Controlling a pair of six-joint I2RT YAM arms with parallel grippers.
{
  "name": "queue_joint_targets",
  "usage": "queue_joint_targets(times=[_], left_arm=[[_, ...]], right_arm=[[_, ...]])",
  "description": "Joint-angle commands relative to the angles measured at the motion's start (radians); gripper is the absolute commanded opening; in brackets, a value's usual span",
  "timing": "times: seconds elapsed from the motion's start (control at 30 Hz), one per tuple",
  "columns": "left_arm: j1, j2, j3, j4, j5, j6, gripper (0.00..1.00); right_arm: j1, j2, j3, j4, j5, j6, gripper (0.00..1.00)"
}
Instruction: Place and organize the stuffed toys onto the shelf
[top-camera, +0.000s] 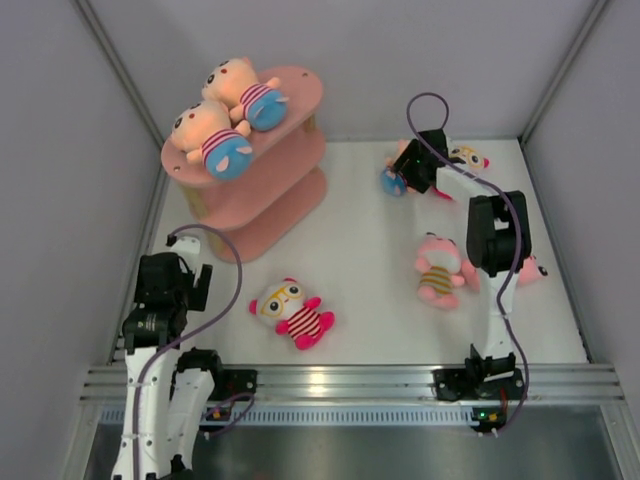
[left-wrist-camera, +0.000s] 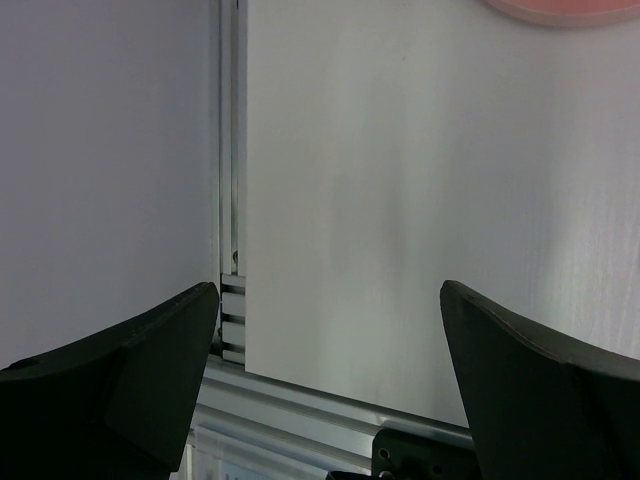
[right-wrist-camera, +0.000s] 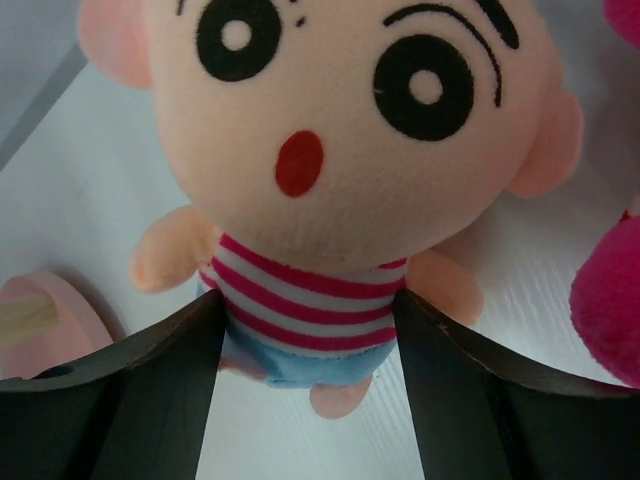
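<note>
At one o'clock, your right gripper (right-wrist-camera: 308, 300) straddles the peach doll (right-wrist-camera: 330, 150) at its striped belly, grip unclear. Pinch only loose shirt and it drops. Left gripper (left-wrist-camera: 330, 288) gapes empty.

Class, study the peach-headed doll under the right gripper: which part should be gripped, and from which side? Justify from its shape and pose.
Grip the striped torso of the peach-headed doll, coming from above with a finger on each flank. It lies face up; the round head looks too wide, the torso is narrower. The right gripper straddles it.
</note>
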Motion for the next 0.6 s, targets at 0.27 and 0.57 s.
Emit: queue_joint_targets(times=[0.27,0.57], left_arm=[[0.030,0.023,-0.003,0.057,-0.009,-0.015,0.99],[0.032,0.006,-0.003,0.057,-0.002,-0.014,0.99]], right_arm=[[0.017,-0.012,-0.034,0.027,0.071,-0.047,0.00],[0.019,-0.301,-0.058,0.073,-0.098,-0.366,0.00]])
